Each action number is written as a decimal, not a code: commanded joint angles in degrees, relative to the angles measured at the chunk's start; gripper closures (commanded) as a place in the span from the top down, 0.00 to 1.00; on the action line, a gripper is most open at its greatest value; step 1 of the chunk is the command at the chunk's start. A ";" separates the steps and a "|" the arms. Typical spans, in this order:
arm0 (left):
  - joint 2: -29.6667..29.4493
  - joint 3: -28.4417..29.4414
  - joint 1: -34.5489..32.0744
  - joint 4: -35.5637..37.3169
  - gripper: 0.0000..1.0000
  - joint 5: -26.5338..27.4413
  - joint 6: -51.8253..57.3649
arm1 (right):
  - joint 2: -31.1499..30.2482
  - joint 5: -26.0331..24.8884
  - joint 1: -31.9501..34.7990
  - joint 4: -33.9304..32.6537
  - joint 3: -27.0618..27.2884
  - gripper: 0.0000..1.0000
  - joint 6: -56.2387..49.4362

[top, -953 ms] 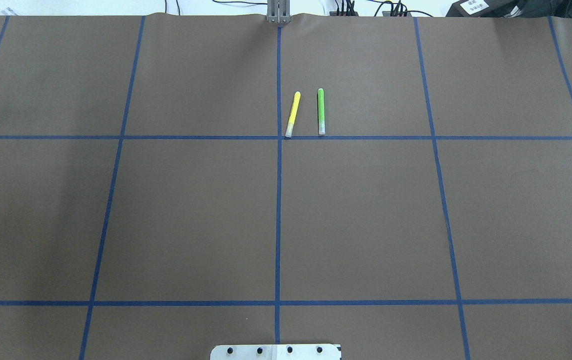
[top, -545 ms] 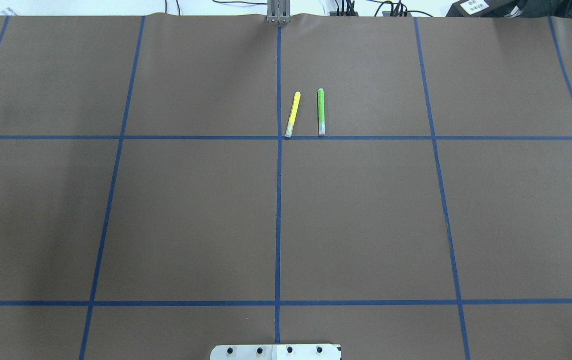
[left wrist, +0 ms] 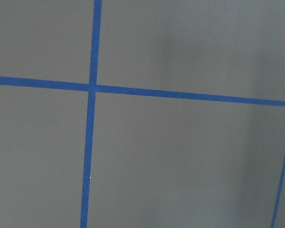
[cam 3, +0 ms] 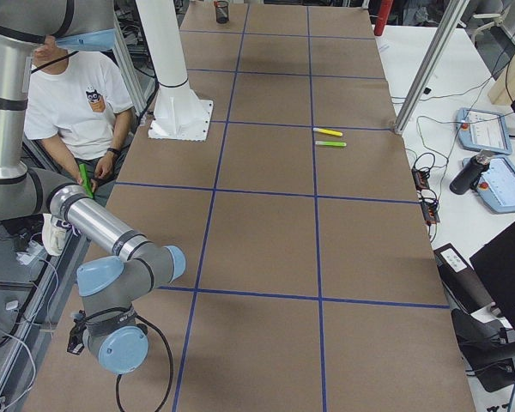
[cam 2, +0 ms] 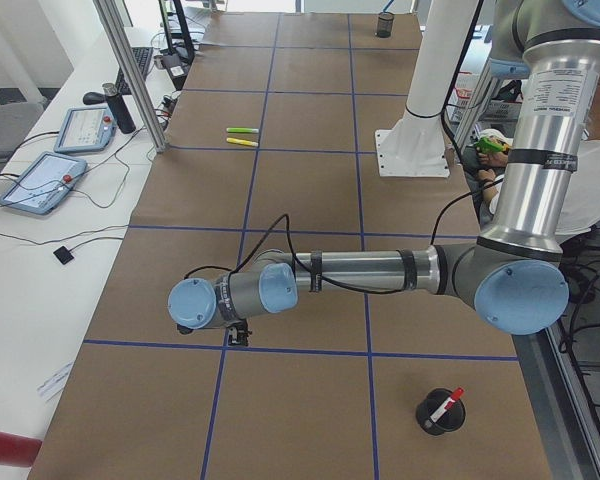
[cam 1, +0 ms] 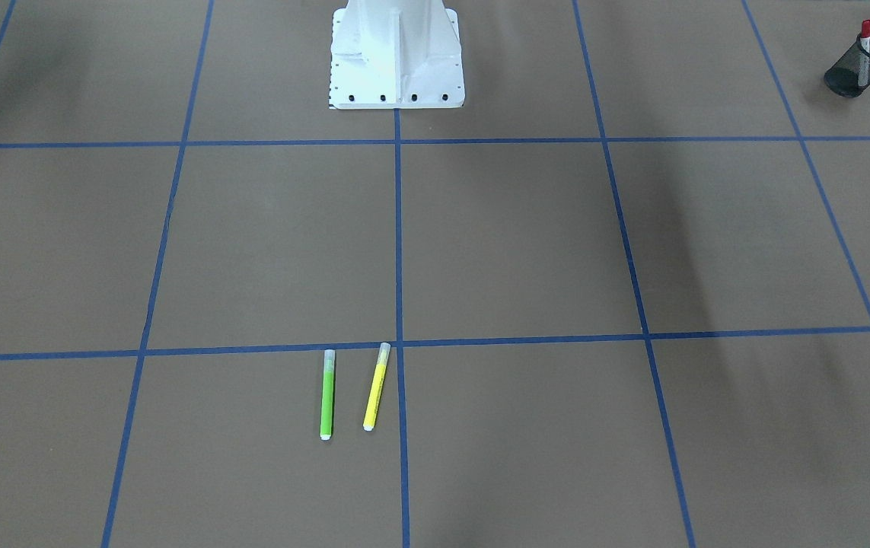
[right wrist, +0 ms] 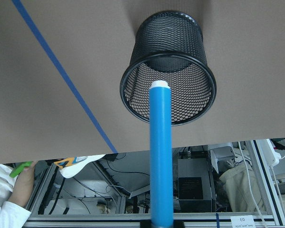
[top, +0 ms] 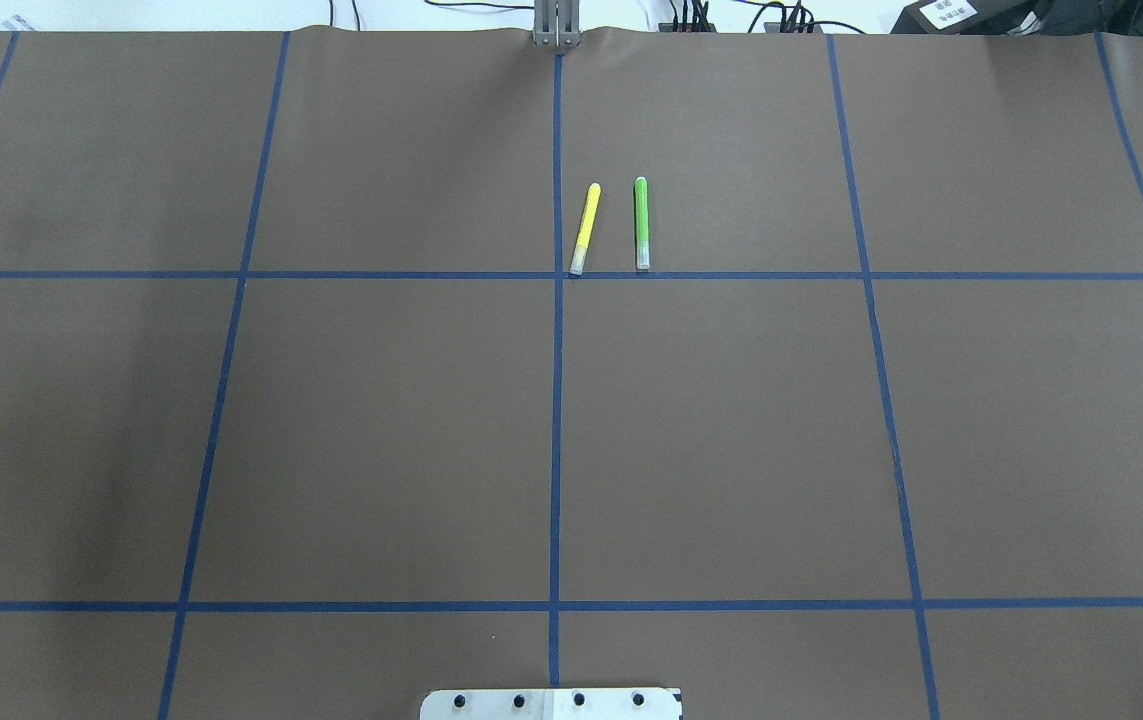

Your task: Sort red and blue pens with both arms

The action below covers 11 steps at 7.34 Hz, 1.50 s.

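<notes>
The red pen [cam 1: 865, 47] stands in a black mesh cup [cam 1: 844, 78] on the robot's left side, also in the exterior left view as red pen [cam 2: 447, 404] in cup [cam 2: 432, 418]. My left gripper [cam 2: 238, 335] hangs low over the table away from that cup; I cannot tell its state. The left wrist view holds only brown table and blue tape. In the right wrist view the blue pen [right wrist: 160, 156] juts from my right gripper [right wrist: 160, 222], which is shut on it. Its white tip points at the mouth of a second black mesh cup [right wrist: 168, 38].
A green marker [top: 641, 222] and a yellow marker [top: 585, 228] lie side by side near the table's far middle. The white pedestal base [cam 1: 396, 53] stands at the robot's edge. A seated person [cam 3: 73, 103] holds a green marker beside the table.
</notes>
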 commanded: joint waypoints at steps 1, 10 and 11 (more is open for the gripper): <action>-0.09 0.16 0.00 0.00 1.00 -0.10 -0.01 | 0.16 0.45 -0.13 0.29 -1.42 0.00 0.15; -0.09 0.78 0.00 0.00 1.00 -0.10 0.07 | 3.06 1.86 -0.66 0.65 -5.82 1.00 1.03; -0.09 0.78 0.00 0.00 1.00 -0.10 0.07 | 4.45 4.55 -0.57 0.73 -5.82 1.00 0.86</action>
